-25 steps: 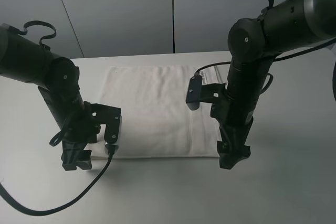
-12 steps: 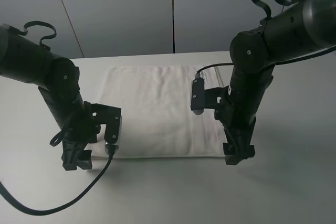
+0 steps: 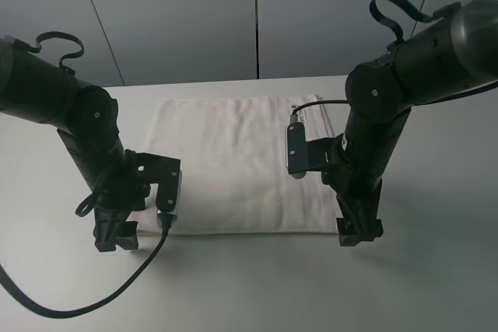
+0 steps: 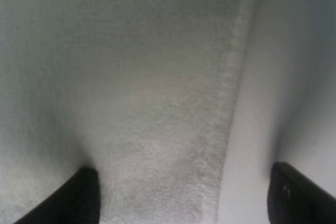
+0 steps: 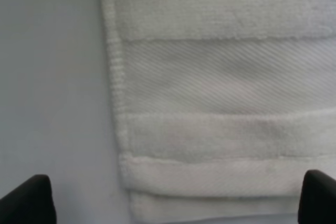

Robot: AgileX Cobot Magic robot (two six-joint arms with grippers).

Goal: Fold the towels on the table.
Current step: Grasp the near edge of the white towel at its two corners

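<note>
– Right gripper (image 3: 359, 232) shifts outward, now at the near right corner of the towel (image 3: 226, 161), jaws wide, empty.
– And the left gripper (image 3: 115, 237)?
– Wide too, at the near left corner. The towel lies spread on the table (image 3: 249, 293).

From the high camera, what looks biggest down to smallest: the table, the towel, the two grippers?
1. table
2. towel
3. left gripper and right gripper: these look about alike, so I won't rank them.
</note>
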